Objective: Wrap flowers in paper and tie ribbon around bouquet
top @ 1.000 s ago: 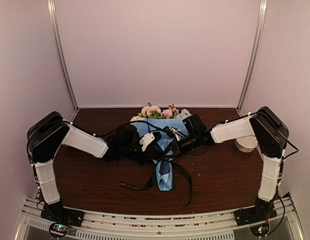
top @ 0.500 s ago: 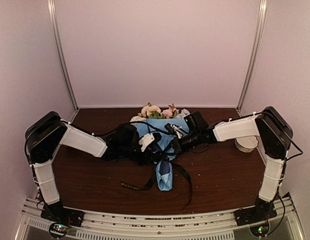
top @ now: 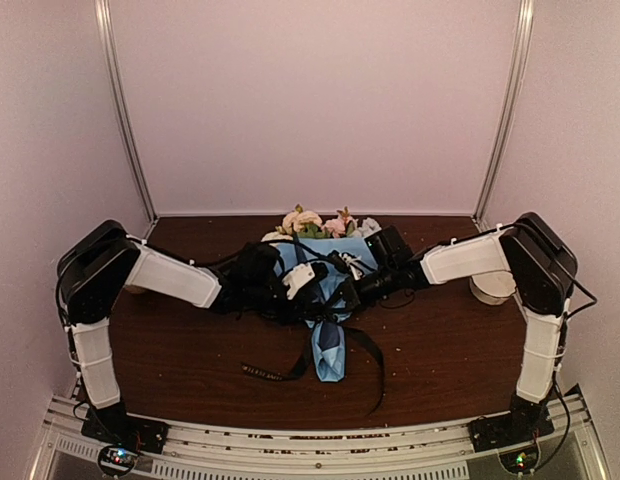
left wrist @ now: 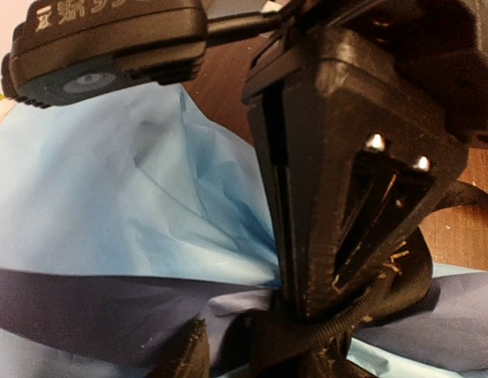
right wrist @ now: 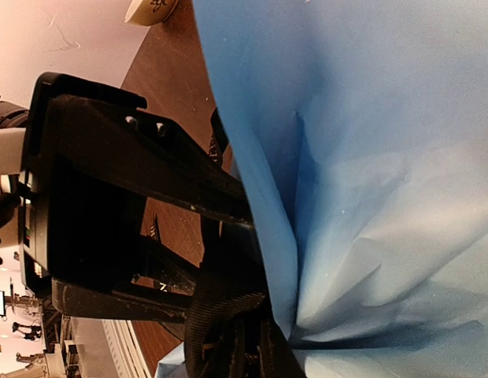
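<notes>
Top external: bouquet [top: 330, 355], brown table [top: 180, 350], walls [top: 310, 110].

The left arm [top: 175, 280] reaches about as far in toward the bouquet [top: 330, 352] as a second ago, its forearm stretched much the same across the tabletop [top: 190, 372]. The jaws of the left gripper [top: 312, 290] have spread. The right arm [top: 470, 258] swung outward briefly and is back.

your tabletop [top: 190, 360] is dark brown wood. the bouquet [top: 329, 350] lies flat mid-table, flower heads [top: 315, 222] toward the far edge. the ribbon [top: 275, 373] trails its black tails over the wood. a pale round object [top: 493, 289] sits far right.
</notes>
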